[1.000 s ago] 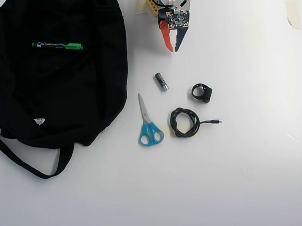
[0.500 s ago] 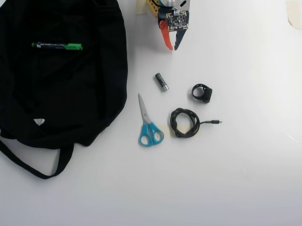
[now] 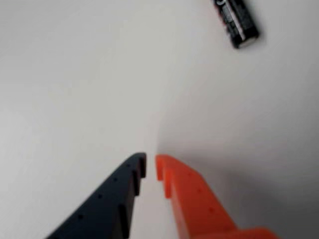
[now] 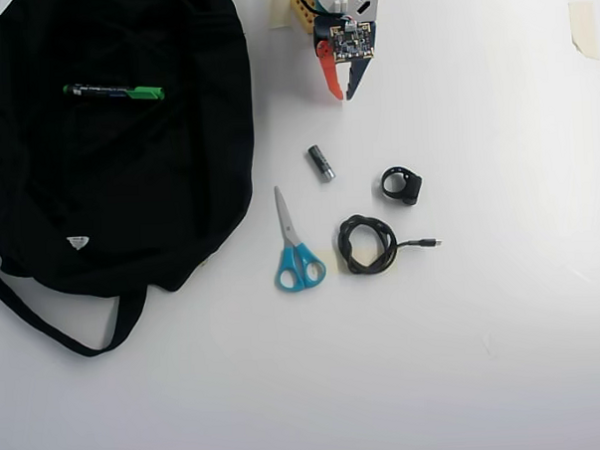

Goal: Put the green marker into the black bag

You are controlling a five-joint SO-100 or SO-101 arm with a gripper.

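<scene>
The green marker (image 4: 115,92), black-barrelled with a green cap, lies flat on top of the black bag (image 4: 119,193) at the upper left of the overhead view. The bag is spread on the white table with its straps trailing to the lower left. My gripper (image 4: 343,96) hangs at the top centre, well to the right of the bag and the marker. Its orange and dark blue fingers are shut with nothing between them. In the wrist view the gripper (image 3: 150,164) shows only a thin slit between the tips, over bare table.
A small battery (image 4: 321,163) lies just below the gripper and also shows in the wrist view (image 3: 236,21). Blue-handled scissors (image 4: 295,247), a coiled black cable (image 4: 368,244) and a small black ring part (image 4: 402,185) lie mid-table. A tape strip (image 4: 582,27) is at the top right.
The gripper has barely moved. Nothing else has moved.
</scene>
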